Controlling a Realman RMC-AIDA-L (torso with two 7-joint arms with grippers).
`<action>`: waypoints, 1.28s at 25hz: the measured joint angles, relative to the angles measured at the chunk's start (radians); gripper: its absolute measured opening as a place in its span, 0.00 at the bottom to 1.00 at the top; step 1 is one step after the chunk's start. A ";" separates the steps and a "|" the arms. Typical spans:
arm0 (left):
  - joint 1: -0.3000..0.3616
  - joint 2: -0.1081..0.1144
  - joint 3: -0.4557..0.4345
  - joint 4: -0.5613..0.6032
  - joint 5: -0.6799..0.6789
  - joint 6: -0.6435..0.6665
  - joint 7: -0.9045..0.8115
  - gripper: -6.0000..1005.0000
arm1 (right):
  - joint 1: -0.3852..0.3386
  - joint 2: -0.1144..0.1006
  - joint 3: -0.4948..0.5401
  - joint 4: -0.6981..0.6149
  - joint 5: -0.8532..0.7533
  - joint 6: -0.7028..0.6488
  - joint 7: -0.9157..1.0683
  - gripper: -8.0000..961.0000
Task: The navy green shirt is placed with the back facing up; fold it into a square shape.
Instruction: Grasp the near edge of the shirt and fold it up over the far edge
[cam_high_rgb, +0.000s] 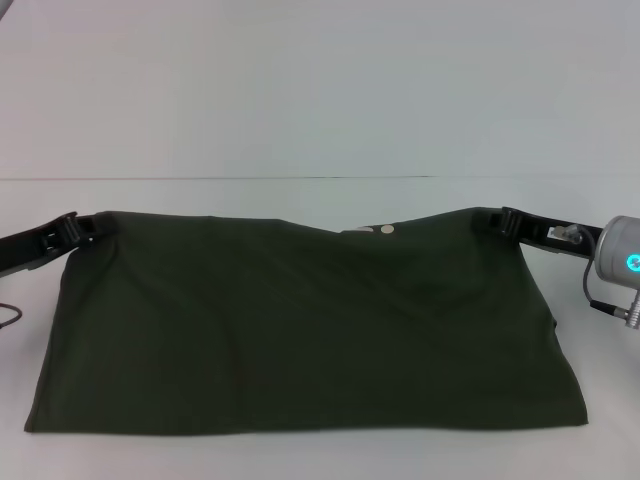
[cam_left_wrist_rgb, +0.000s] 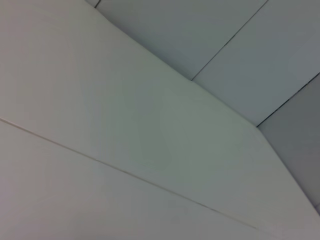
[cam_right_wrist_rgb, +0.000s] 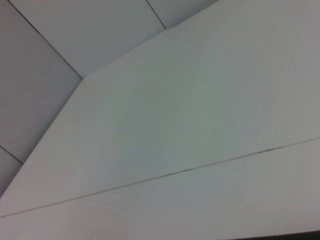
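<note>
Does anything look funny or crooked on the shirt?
Yes. The navy green shirt sags in the middle of its far edge, between the left end effector and right end effector at its corners.

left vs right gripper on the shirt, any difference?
Left gripper sits at the shirt's far left corner; right gripper at the far right corner. The right gripper sits slightly higher in the head view. The left arm shows only black links; the right carries a grey cylinder with a cyan light. Both are at the shirt's far edge.

Head view down onto table (cam_high_rgb: 300, 100); both wrist views toward bare white panels (cam_left_wrist_rgb: 150, 125)
</note>
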 joint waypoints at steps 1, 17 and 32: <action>-0.003 -0.005 0.013 0.000 -0.001 -0.020 0.000 0.04 | 0.005 0.000 0.000 0.007 0.001 0.014 -0.006 0.05; -0.019 -0.048 0.054 0.000 -0.026 -0.141 0.035 0.04 | 0.034 0.005 -0.002 0.064 0.045 0.149 -0.067 0.05; -0.011 -0.073 0.055 0.000 -0.086 -0.199 0.074 0.04 | 0.042 0.004 -0.016 0.092 0.090 0.174 -0.127 0.11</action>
